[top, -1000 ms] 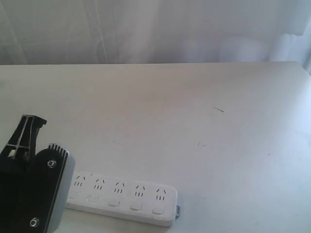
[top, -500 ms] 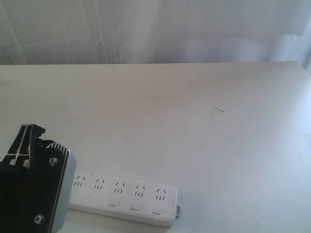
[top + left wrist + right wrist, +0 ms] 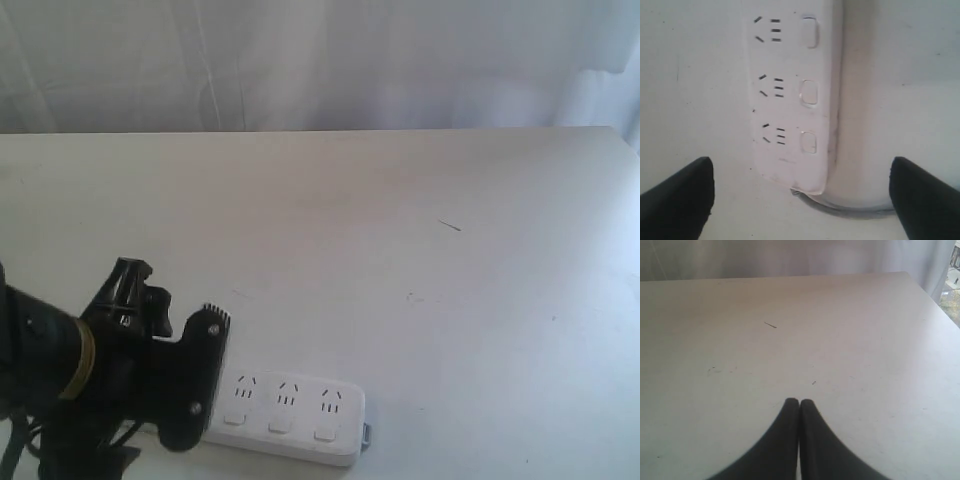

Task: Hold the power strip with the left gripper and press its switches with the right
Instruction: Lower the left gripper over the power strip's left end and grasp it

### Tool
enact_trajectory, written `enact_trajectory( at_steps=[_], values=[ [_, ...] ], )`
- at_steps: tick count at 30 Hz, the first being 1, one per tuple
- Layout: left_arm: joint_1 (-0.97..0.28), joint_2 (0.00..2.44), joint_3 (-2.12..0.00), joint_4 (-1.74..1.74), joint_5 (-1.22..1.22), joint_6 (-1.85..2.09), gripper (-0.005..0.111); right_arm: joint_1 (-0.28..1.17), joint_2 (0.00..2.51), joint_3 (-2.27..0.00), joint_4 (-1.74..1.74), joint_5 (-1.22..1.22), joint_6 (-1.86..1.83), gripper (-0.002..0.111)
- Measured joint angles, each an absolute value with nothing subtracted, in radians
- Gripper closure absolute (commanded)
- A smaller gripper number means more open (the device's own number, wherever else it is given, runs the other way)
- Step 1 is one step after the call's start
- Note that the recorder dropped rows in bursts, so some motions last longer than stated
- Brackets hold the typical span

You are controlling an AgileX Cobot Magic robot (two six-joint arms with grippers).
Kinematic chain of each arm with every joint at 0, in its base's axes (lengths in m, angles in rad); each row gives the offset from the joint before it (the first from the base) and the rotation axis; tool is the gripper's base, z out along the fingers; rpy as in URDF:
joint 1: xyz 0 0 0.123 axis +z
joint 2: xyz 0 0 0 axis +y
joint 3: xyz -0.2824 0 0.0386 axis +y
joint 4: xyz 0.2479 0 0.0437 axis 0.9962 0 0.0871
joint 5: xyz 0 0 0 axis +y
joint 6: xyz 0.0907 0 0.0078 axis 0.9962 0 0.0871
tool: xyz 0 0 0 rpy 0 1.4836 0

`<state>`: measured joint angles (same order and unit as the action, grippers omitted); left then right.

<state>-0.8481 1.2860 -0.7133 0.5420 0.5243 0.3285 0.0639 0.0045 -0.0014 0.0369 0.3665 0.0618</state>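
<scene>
Two black jaws of the left gripper (image 3: 800, 197) stand wide apart in the left wrist view and hold nothing. The rounded end of the white power strip (image 3: 790, 60) lies between them, touching neither, with bare counter (image 3: 690, 100) on both sides. Three socket groups show along the strip, each with a small rounded-square button (image 3: 809, 92) just beside it. A grey cord (image 3: 840, 211) curves out from under the end nearest the jaws.

The exterior view has the power strip (image 3: 300, 412) flat on the counter (image 3: 420, 200), close to the front edge and left of its middle, running nearly along that edge. Three socket groups and three buttons (image 3: 278, 427) show, with the buttons on the side toward the front edge. The strip's left part is hidden behind the black block of the left arm. That arm fills the front left corner, and one black jaw of the left gripper (image 3: 135, 290) sticks up behind the block. How wide the jaws stand cannot be told from here.

In the right wrist view the right gripper (image 3: 799, 404) has its pointed black jaws pressed together, tips touching, with nothing between them. They are over bare counter (image 3: 875, 350), which carries a short dark scratch (image 3: 771, 325). A pale curtain (image 3: 790, 257) hangs beyond the far edge.
</scene>
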Motion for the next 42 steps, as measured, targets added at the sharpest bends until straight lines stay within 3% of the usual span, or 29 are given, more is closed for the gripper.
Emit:
enact_trajectory(
  at_steps=[2,7,12,29,33,39,42],
  values=[
    [-0.808,1.305,-0.734,0.542,0.499,0.333,0.016,0.064,0.005,-0.001,0.037,0.367,0.062,0.108],
    [-0.731,1.335,-0.781,0.470,0.461,0.431,0.041,0.064,0.005,-0.001,0.037,0.367,0.062,0.108],
    [-0.690,1.379,-0.795,0.404,0.465,0.550,0.056,0.064,0.005,-0.001,0.037,0.367,0.064,0.108],
    [-0.685,1.392,-0.797,0.349,0.395,0.565,0.058,0.064,0.005,-0.001,0.037,0.367,0.064,0.108],
    [-0.685,1.392,-0.797,0.330,0.401,0.563,0.049,0.064,0.005,-0.001,0.037,0.367,0.064,0.108],
    [-0.685,1.392,-0.797,0.305,0.414,0.563,0.004,0.064,0.005,-0.001,0.037,0.367,0.064,0.108],
    [-0.685,1.390,-0.797,0.305,0.436,0.561,0.002,0.064,0.005,-0.001,0.037,0.367,0.064,0.108]
  ],
)
